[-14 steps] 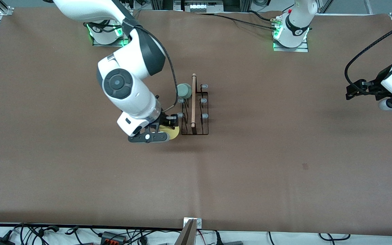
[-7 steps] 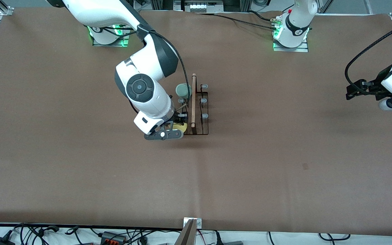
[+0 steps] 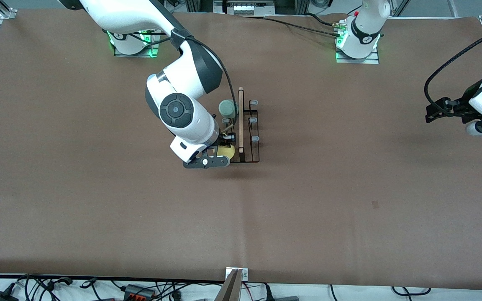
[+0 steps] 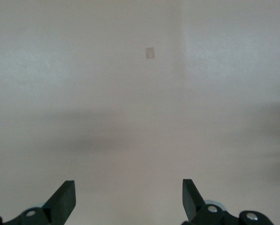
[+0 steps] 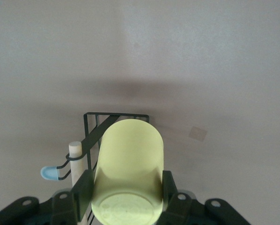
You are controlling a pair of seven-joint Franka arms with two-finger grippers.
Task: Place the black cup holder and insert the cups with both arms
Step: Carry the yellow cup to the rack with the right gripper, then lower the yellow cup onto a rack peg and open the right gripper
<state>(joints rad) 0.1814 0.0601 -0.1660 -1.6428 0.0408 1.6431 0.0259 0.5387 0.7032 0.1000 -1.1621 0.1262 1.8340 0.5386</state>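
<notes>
Gripping the yellow cup [image 3: 226, 150], the right gripper [image 3: 220, 154] hangs at the black cup holder [image 3: 245, 129], mid-desk [image 3: 349, 200], on the side toward the right arm's end; a mint green cup [image 3: 226, 108] sits on a prong farther from the front camera. The left arm waits over its end of the desk.

Left wrist view: the left gripper [image 4: 128, 201] stands spread apart over bare desk.

Right wrist view: the fingers [image 5: 168, 187] clamp the yellow cup beside the holder's wooden handle [image 5: 75, 154].

yellow cup [image 5: 128, 171] carried onto cup holder [image 3: 247, 133] (nudged)
</notes>
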